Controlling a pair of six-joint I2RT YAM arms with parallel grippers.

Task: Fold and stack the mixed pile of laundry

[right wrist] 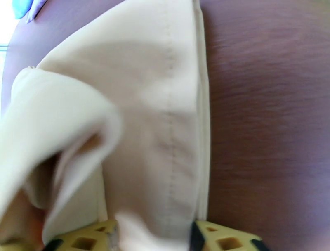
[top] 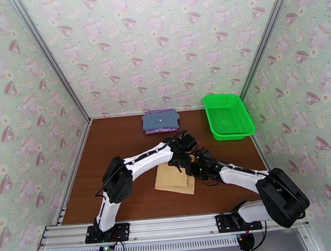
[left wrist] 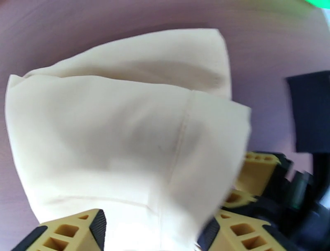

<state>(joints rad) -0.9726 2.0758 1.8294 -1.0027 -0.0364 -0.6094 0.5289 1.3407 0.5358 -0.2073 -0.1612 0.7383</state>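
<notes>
Near the brown wooden worktop's [top: 117,151] front middle lies the partly folded tan-yellow cloth garment [top: 173,182]. The left gripper [left wrist: 159,233] and right gripper [right wrist: 154,237] straddle its far edge, jaws apart. Folding looks unfinished; once folded, it needs regripping and stacking on the slate blue-grey garment [top: 160,119] atop the lilac purple garment [top: 159,130] at the far edge.

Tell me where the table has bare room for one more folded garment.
Bare: the strip between the left wall and left arm; the gap between the folded stack and green basket. Crowded: the middle, at the tan garment.
</notes>
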